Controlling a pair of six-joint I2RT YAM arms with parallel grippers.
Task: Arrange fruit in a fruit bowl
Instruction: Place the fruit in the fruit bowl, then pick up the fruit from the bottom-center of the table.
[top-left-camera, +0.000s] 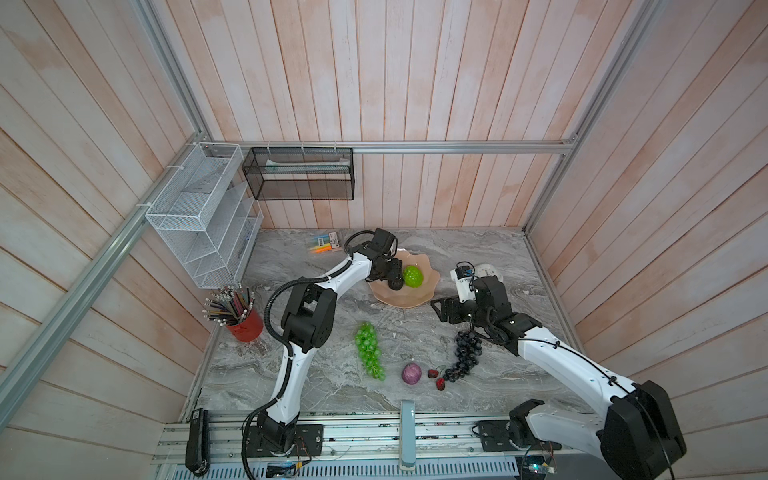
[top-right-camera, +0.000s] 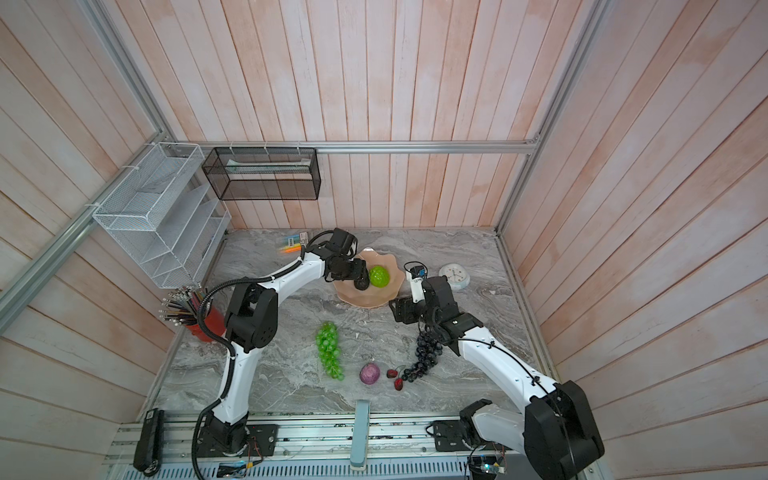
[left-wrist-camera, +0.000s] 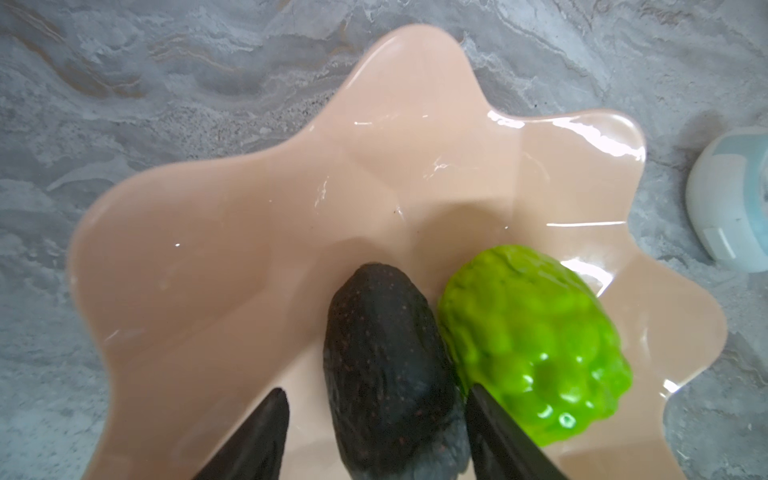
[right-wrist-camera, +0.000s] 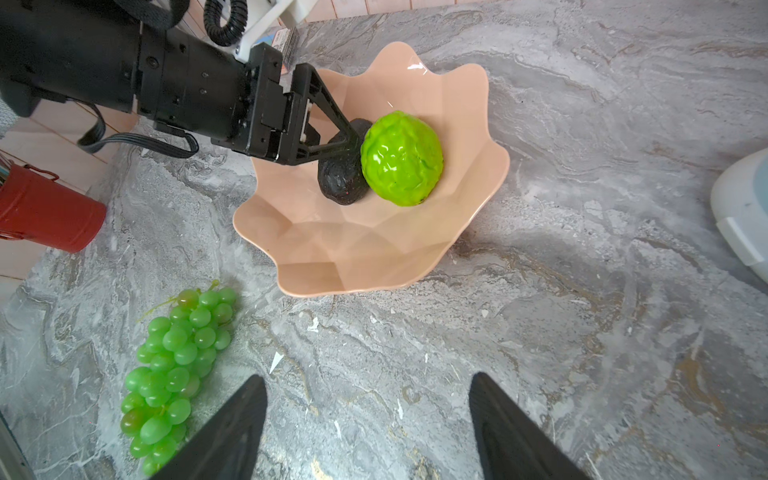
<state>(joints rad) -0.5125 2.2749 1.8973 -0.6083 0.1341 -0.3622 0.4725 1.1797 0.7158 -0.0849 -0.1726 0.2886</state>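
Hovering low over the fruit bowl (right-wrist-camera: 374, 257), the left hand (left-wrist-camera: 376, 390) is straddling the dark avocado (right-wrist-camera: 343, 183) with its jaws spread. One finger (left-wrist-camera: 262, 440) is standing clear of the skin. The other is lying close along the opposite side; I cannot tell whether it is touching.

The avocado is resting on the bowl floor, pressing against the bumpy lime-green ball (right-wrist-camera: 401, 158), which is sitting just to its right inside the bowl. The bowl itself is sitting on the bench (top-left-camera: 332, 386), far of centre.

The right hand (right-wrist-camera: 368, 377) is hanging over bare bench just right of and nearer than the bowl, jaws spread wide, nothing between them.

Fruit lying on the bench outside the bowl:
- The green grape bunch (top-left-camera: 368, 349) is lying left of centre, nearer than the bowl.
- The small purple ball (top-left-camera: 411, 373) is sitting nearer again, about centre.
- The red cherries (top-left-camera: 436, 378) are lying just right of the ball, beside the near tip of the dark purple grape bunch (top-left-camera: 467, 353).
- The dark bunch is running from there toward the right arm, its far end disappearing under the arm.

A white clock (top-right-camera: 455, 275) is lying right of the bowl. A red pencil cup (top-left-camera: 245, 326) is standing at the bench's left edge.
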